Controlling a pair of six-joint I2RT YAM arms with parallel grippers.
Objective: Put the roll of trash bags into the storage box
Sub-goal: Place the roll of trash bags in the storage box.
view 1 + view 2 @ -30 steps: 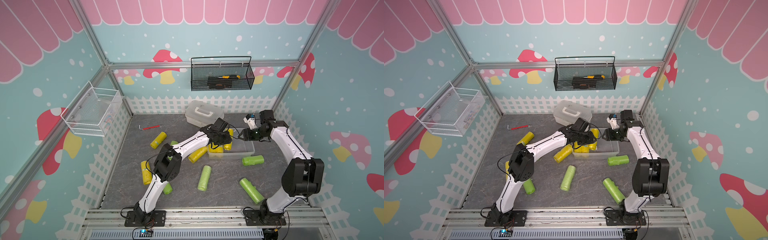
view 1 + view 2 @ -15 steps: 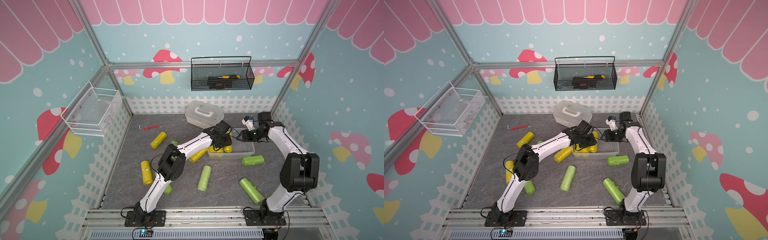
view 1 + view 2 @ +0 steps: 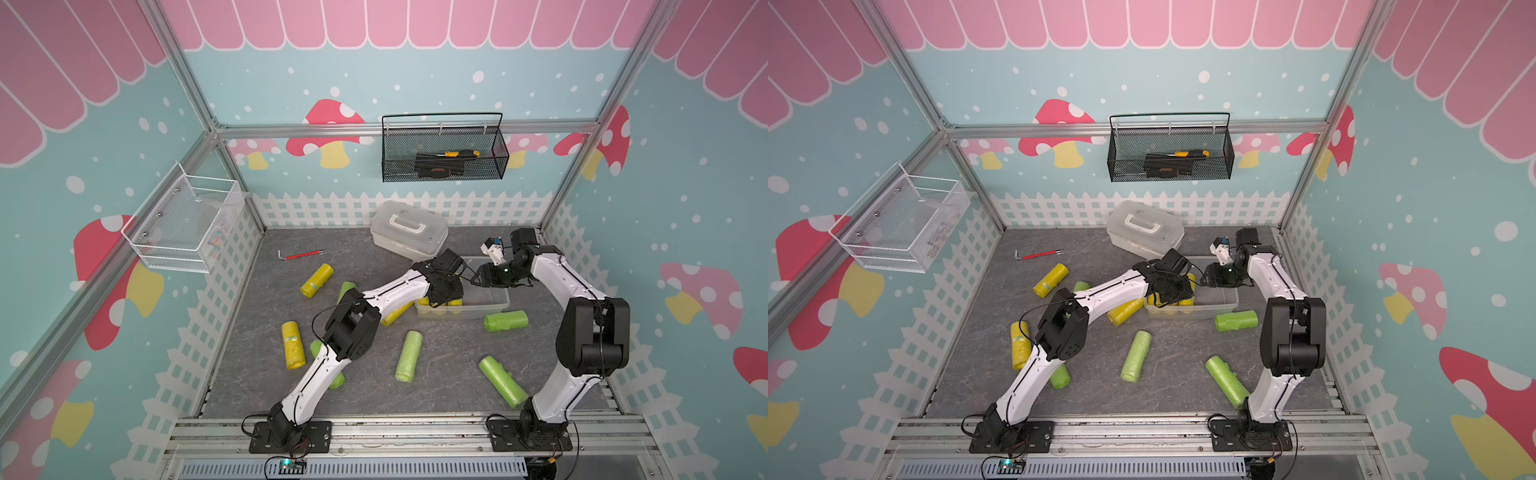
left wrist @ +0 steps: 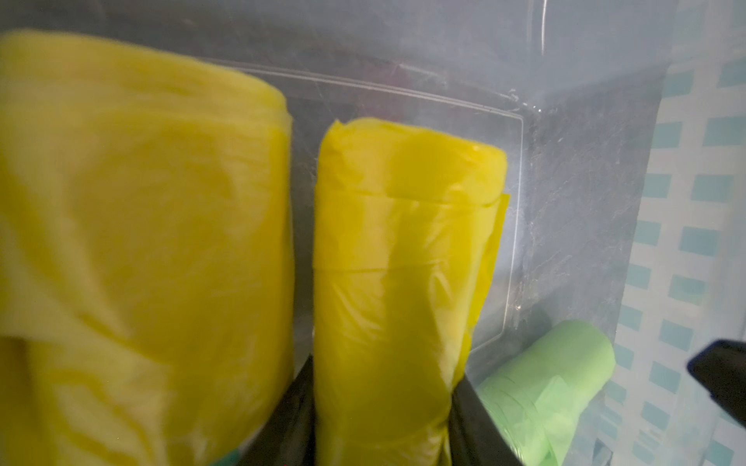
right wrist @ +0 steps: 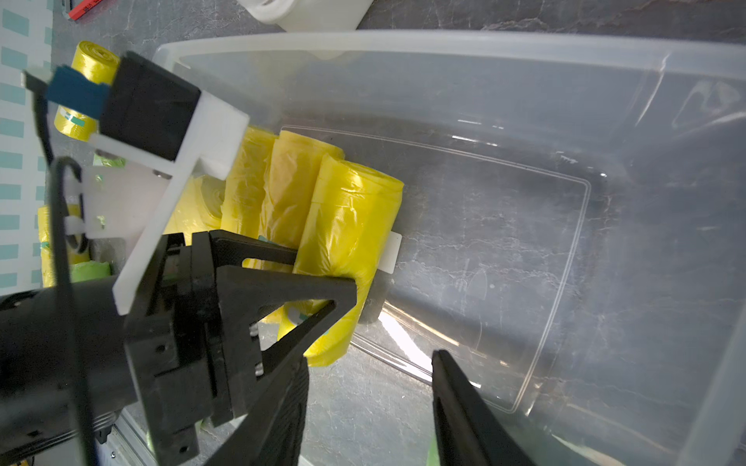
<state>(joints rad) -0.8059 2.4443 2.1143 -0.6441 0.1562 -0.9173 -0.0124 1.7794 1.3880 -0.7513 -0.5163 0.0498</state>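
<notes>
Left gripper (image 4: 383, 407) pinches a yellow roll of trash bags (image 4: 395, 262) inside the clear storage box (image 3: 496, 306), at the box's nine-o'clock end in a top view, just beside other yellow rolls (image 5: 282, 181). Right gripper (image 5: 371, 407), jaws spread and holding nothing, hangs over the box at the roll's three o'clock.

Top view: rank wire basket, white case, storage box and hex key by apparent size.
1. wire basket, hung higher, so nearness may flatter it.
2 and 3. storage box and white case: too alike, box partly covered.
4. hex key.
</notes>
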